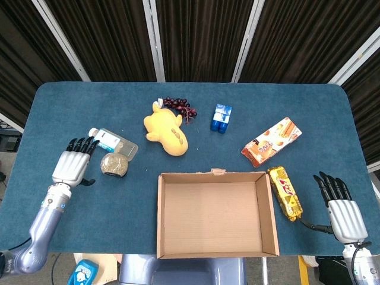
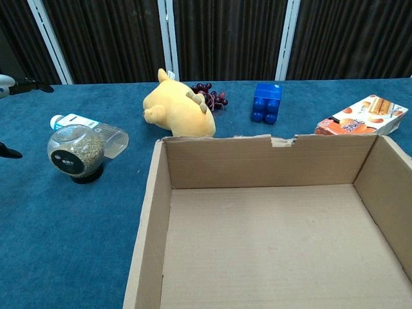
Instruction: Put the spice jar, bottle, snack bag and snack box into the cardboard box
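The round spice jar (image 1: 114, 165) (image 2: 76, 152) stands on the blue table left of the cardboard box (image 1: 163, 237) (image 2: 149, 212). Behind it lies the clear bottle (image 1: 113, 142) (image 2: 96, 132) with a white cap. My left hand (image 1: 73, 164) is open, fingers spread, just left of the jar and bottle; only fingertips (image 2: 26, 84) show at the chest view's left edge. The orange snack box (image 1: 271, 141) (image 2: 360, 116) lies right of centre, and the gold snack bag (image 1: 284, 193) lies beside the cardboard box's right wall. My right hand (image 1: 340, 209) is open near the table's front right corner.
A yellow plush toy (image 1: 167, 129) (image 2: 178, 107), dark grapes (image 1: 178, 104) (image 2: 209, 94) and a blue block (image 1: 221, 117) (image 2: 266, 102) sit behind the cardboard box. The table's front edge runs under the cardboard box's near wall.
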`<state>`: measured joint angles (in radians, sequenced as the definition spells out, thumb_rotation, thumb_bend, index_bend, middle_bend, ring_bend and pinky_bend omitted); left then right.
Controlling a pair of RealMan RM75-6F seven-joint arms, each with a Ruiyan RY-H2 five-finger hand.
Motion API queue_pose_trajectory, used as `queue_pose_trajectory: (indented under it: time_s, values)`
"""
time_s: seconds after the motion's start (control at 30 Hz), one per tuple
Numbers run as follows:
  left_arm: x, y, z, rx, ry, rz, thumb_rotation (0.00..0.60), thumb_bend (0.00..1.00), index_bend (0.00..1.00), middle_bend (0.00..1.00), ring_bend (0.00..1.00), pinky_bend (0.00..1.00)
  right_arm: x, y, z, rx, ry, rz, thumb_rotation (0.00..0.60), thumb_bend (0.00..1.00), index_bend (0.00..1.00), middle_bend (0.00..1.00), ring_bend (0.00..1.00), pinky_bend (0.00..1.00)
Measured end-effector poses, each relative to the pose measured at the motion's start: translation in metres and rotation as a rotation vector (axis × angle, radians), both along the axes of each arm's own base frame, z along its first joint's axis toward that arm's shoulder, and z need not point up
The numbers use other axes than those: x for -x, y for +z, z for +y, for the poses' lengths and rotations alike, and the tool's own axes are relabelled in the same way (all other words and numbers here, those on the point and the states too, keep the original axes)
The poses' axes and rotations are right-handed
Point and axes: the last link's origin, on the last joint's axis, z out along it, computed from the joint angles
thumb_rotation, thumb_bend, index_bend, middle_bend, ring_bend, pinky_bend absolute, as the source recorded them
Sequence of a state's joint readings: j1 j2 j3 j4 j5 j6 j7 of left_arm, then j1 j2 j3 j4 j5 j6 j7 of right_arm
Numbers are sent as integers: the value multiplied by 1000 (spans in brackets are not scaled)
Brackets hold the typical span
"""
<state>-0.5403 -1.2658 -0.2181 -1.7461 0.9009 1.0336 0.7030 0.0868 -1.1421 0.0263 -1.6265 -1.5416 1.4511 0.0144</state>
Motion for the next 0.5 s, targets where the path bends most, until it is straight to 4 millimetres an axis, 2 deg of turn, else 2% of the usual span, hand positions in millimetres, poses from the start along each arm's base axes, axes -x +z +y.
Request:
queue_pose_trajectory:
  time_s: [0.4,0.5]
  values:
    - [-12,-36,23,31,67,-6,600,83,86,0,13,97,0,1,0,1,-2,-8,600,0,0,0,0,0]
    - [-14,-45,25,41,78,-3,600,90,127,4,38,121,-1,1,1,0,1,-9,600,0,0,0,0,0]
